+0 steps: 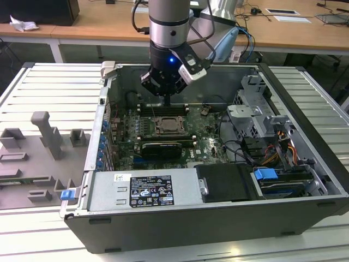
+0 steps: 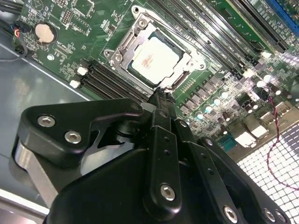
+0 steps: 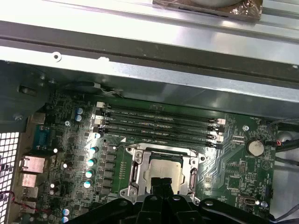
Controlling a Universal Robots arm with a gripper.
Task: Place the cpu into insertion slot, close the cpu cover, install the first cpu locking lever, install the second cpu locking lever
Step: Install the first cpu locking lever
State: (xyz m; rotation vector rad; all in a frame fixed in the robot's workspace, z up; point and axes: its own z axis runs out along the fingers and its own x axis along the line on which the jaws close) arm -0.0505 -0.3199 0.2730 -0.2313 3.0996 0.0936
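Cpu (image 2: 150,59) sits under the cpu cover (image 2: 124,45). The gripper (image 2: 161,96), fingers together, hovers at its far side. Locking step 1 seems in hand and needs a precise push.

My gripper (image 2: 161,95): black links, matt, smooth; screw heads (image 2: 167,192) bright steel. cpu (image 2: 148,59): pale metal face, dull satin sheen. cpu cover (image 2: 122,46): bare silver metal, shiny, glinting at edges. circuit board (image 3: 229,140): green lacquer, slight gloss. computer case (image 1: 218,229): dark grey sheet metal, matt. desk (image 1: 294,33): wood-look top, smooth.
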